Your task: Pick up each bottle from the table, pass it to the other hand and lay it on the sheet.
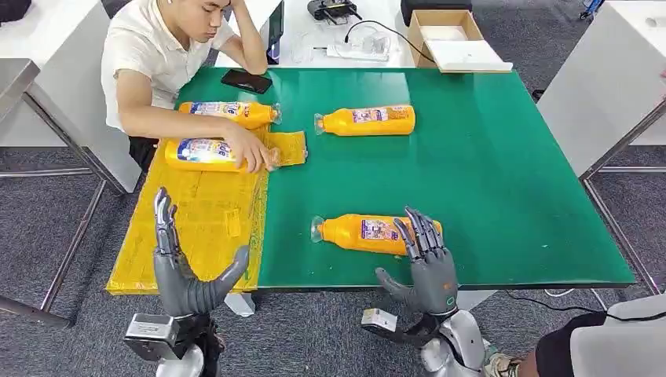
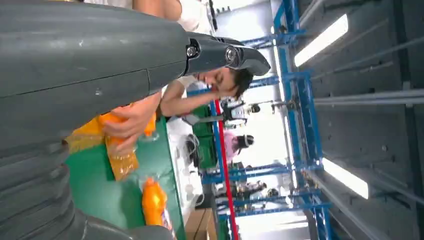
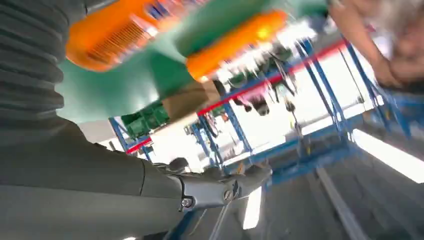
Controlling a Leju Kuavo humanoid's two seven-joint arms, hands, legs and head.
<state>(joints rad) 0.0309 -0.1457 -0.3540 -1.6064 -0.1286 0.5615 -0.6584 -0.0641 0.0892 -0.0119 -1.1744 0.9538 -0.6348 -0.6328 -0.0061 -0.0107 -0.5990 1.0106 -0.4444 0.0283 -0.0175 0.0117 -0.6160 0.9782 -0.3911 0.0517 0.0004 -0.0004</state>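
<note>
Lying just beyond right robot hand [image 1: 428,263], nearest bottle [image 1: 357,233]; fingers spread, holding nothing.

Right robot hand [image 3: 100,185] fills the 7–9 o'clock side: grey ribbed cover, thick palm edge leading to a finger with a screw joint near centre. Orange bottle [image 3: 107,37] at 11 o'clock, ridged base showing, blurred. Second orange bottle [image 3: 235,42] at 12 o'clock. Both lie on the green surface [image 3: 135,85]. Person's arm [image 3: 372,47] at 2 o'clock, blurred.
</note>
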